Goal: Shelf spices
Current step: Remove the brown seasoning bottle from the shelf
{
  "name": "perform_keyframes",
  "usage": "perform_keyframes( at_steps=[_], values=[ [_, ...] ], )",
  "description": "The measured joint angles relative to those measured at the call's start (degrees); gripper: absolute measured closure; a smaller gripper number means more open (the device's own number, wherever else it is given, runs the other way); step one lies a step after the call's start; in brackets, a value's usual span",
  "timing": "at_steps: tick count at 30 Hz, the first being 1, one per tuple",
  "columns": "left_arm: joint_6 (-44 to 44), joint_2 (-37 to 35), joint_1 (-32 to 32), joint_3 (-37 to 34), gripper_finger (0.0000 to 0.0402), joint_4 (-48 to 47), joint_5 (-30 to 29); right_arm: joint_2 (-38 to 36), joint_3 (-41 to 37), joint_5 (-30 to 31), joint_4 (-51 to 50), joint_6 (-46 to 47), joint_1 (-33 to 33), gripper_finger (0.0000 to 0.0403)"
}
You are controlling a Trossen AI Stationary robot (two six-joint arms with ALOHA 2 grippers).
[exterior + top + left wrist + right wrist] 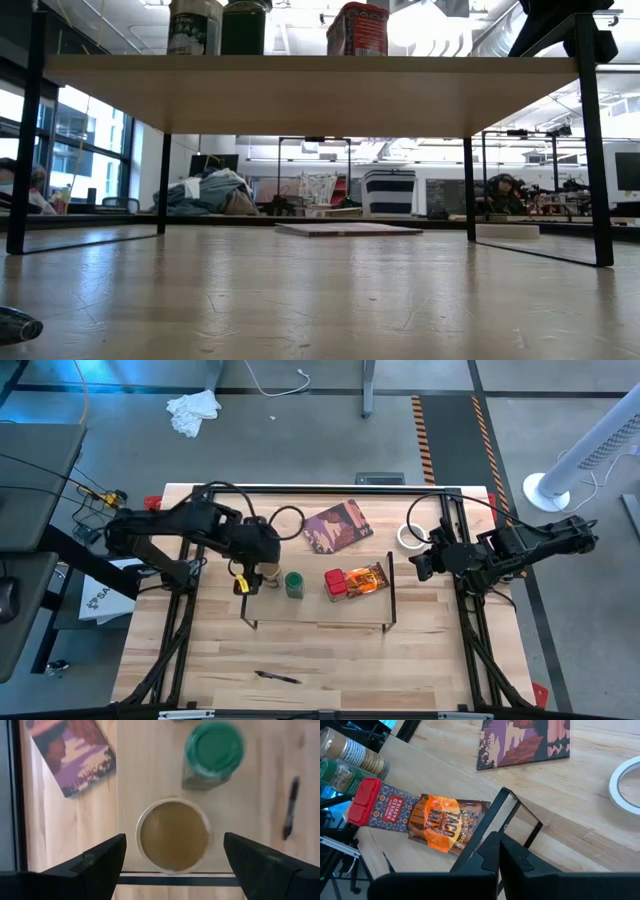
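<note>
The shelf (318, 615) stands mid-table on thin black legs. Upright on its board stand the tan-topped jar (173, 836), the green-lidded jar (214, 747) and the red tin (375, 805). The brown-orange packet (447, 827) lies flat beside the tin. My left gripper (174, 840) hovers open above the tan-topped jar, one finger on each side and a gap to each. My right gripper (498, 842) is shut, just off the shelf's right end (512, 807), holding nothing.
A dark reddish printed card (337, 525) lies behind the shelf, and a white tape roll (410, 536) lies near my right gripper (420, 565). A black pen (277, 677) lies toward the table's near edge. Bare wood stretches in front of the shelf and under it (320, 280).
</note>
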Motion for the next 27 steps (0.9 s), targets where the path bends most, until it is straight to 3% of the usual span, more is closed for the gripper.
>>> perform_keyframes(
  at_steps=[11, 22, 27],
  values=[
    [2.2, -0.1, 0.0, -5.2, 0.0069, 3.3, -1.6, 0.0, 0.0, 0.1, 0.0, -0.4, 0.0, 0.0403],
    [2.6, -0.1, 0.0, -10.1, 0.0069, 7.0, 0.5, 0.0, 0.0, 1.0, 0.0, -0.4, 0.0, 0.0403],
    [1.0, -0.1, -1.6, -10.5, 0.0102, 7.8, -1.6, 0.0, 0.0, 1.4, 0.0, -0.4, 0.0, 0.0403]
  ],
)
